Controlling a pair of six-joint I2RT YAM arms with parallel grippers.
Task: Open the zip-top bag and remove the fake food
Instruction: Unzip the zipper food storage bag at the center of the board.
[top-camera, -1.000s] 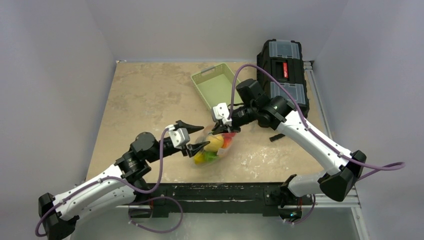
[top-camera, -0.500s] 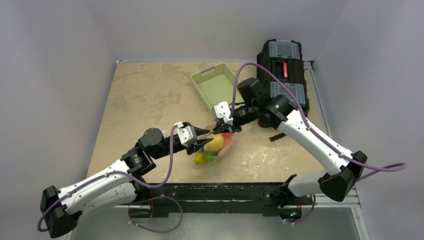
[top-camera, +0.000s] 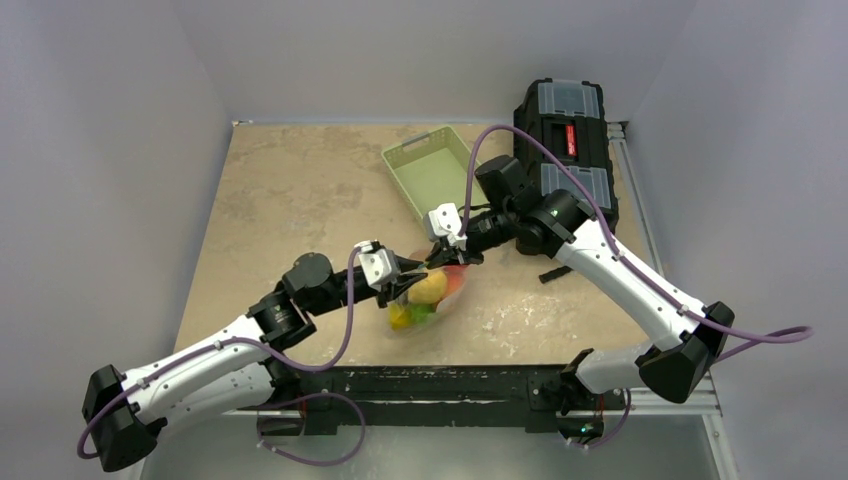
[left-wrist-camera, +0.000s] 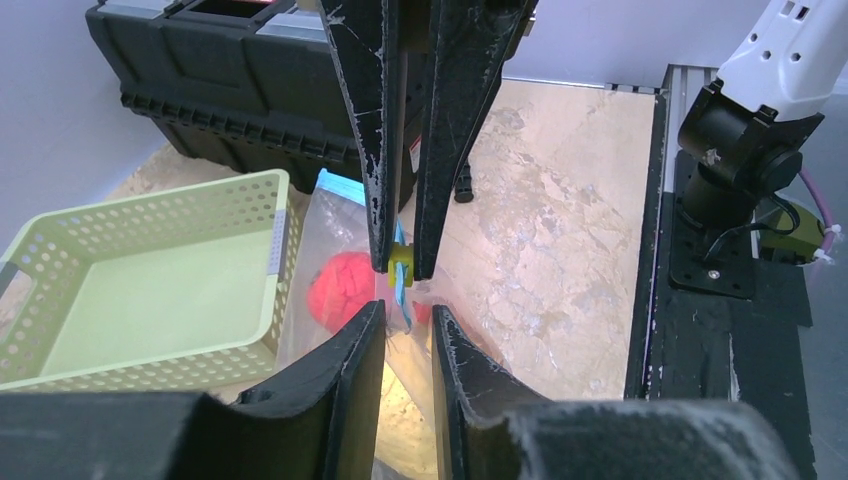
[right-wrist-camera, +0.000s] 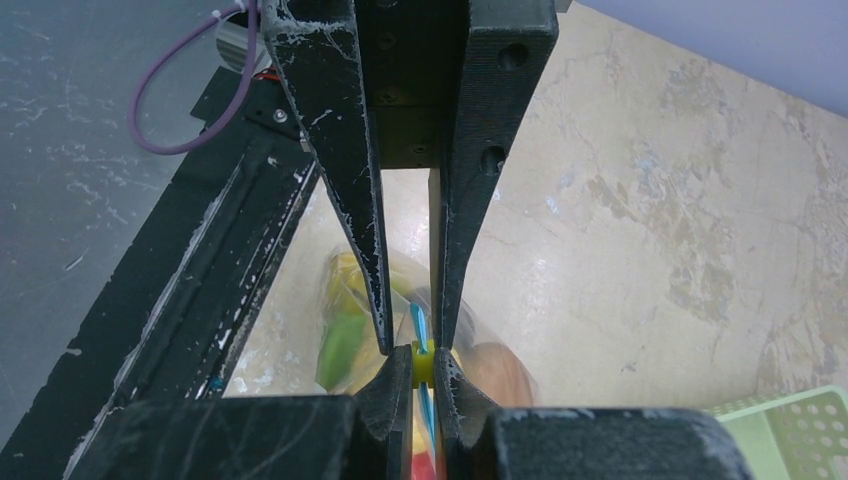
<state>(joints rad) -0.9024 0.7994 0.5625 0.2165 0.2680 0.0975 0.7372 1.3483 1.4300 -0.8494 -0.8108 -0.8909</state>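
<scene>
Since one second earlier, the left arm has advanced up-right to the zip-top bag (top-camera: 432, 296). The left gripper (left-wrist-camera: 408, 308) has narrowed from a wide spread to a slim gap astride the teal zip strip (left-wrist-camera: 403, 295); whether it grips cannot be determined. The right gripper (right-wrist-camera: 422, 352) is pressed together on the bag's yellow slider (left-wrist-camera: 400, 262). The bag sits at lower centre of the top view, on the table (top-camera: 300, 200), below the green basket (top-camera: 435, 180). Red, yellow and green fake food (top-camera: 428, 288) is inside.

Light was soft and even, shadows weak; the zip-top bag (right-wrist-camera: 335, 300) looked sharp, and below it focus was lost.
</scene>
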